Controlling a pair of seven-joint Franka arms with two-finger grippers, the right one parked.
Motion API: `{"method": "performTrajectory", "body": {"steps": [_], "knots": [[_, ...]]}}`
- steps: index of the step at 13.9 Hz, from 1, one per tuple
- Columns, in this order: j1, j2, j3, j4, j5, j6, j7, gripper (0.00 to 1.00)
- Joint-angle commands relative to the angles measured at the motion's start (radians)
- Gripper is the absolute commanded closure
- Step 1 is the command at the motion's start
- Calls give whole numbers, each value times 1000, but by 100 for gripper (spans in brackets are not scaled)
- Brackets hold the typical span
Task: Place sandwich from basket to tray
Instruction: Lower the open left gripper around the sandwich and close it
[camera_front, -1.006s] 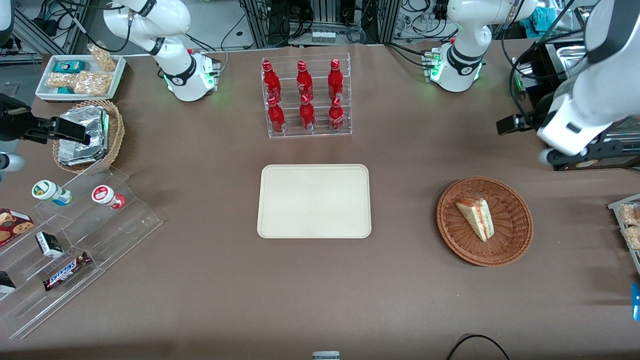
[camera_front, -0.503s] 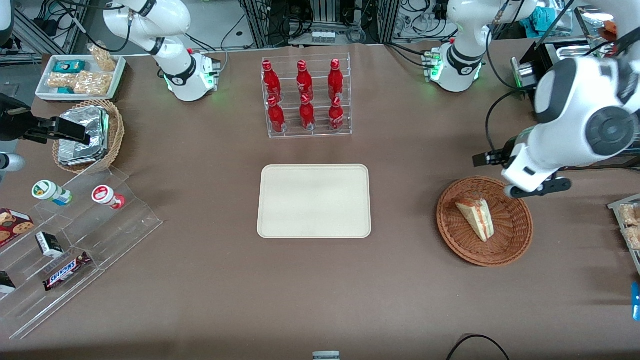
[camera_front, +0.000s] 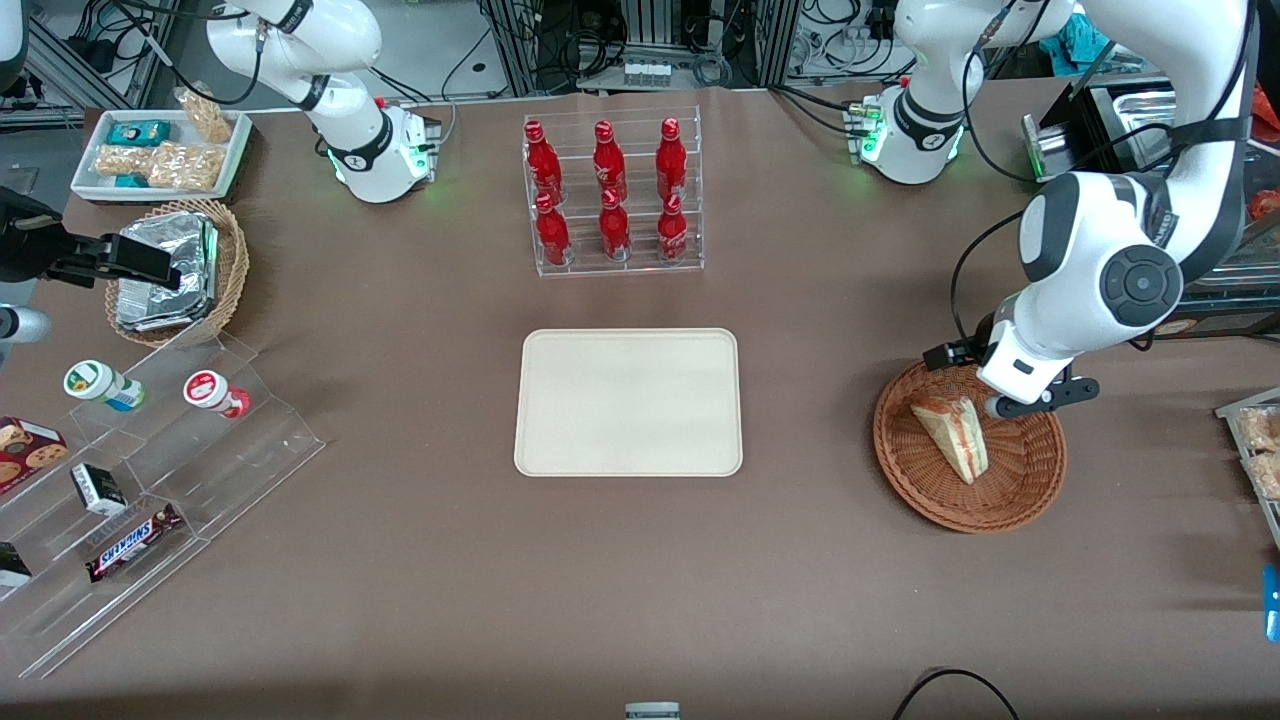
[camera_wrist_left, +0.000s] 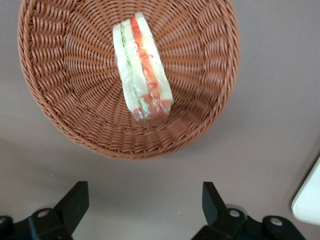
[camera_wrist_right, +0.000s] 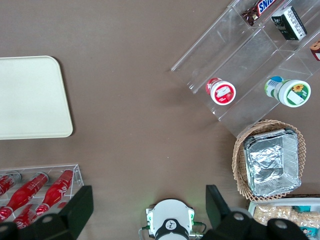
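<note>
The sandwich (camera_front: 952, 435) (camera_wrist_left: 142, 75), a wrapped white-bread wedge with red and green filling, lies in the round reddish-brown basket (camera_front: 900, 470) (camera_wrist_left: 60, 100) toward the working arm's end of the table. My left gripper (camera_front: 1005, 400) (camera_wrist_left: 142, 195) hangs open above the basket's rim, at the part farthest from the front camera. Nothing is between its fingers, and it stands a short way from the sandwich. The cream tray (camera_front: 628, 402) (camera_wrist_right: 30, 97) lies bare at the table's middle; a corner of the tray (camera_wrist_left: 307, 200) shows in the left wrist view.
A clear rack of red bottles (camera_front: 612, 195) stands farther from the front camera than the tray. Toward the parked arm's end are a tan basket of foil packets (camera_front: 180, 270), a white snack tray (camera_front: 160, 150) and a clear stepped shelf (camera_front: 150, 480) with snacks.
The left arm has swung in from the table's edge and come down over the basket's rim. The sandwich, basket and tray have not moved.
</note>
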Motion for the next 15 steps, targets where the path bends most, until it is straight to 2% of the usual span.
{"method": "performTrajectory", "body": {"steps": [1, 5, 15], "knots": [[-3, -1, -8, -26, -5, 60, -104, 0], [-4, 19, -8, -29, -5, 108, -172, 0], [7, 119, -5, -32, 1, 213, -173, 0]]}}
